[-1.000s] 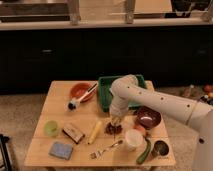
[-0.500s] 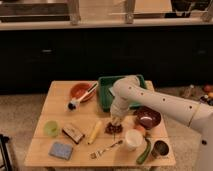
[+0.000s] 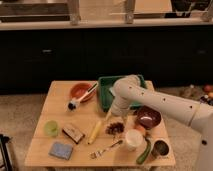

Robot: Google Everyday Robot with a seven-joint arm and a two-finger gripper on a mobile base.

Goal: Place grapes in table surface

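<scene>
The pincer has opened wider since a moment ago. On the desk (image 3: 60, 97), the blue sponge (image 3: 61, 149) lies left, the banana (image 3: 95, 131) further right. The grapes (image 3: 115, 128) rest just below the pincer (image 3: 116, 114); it is open and empty. The maroon bowl (image 3: 148, 118) sits rightward.

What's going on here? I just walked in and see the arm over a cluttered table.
The robot's one arm reaches over the table surface, its gripper low, just above the grapes. The grapes lie on the wood between the banana and the white cup, in front of the green tray. It is not touching them.
</scene>
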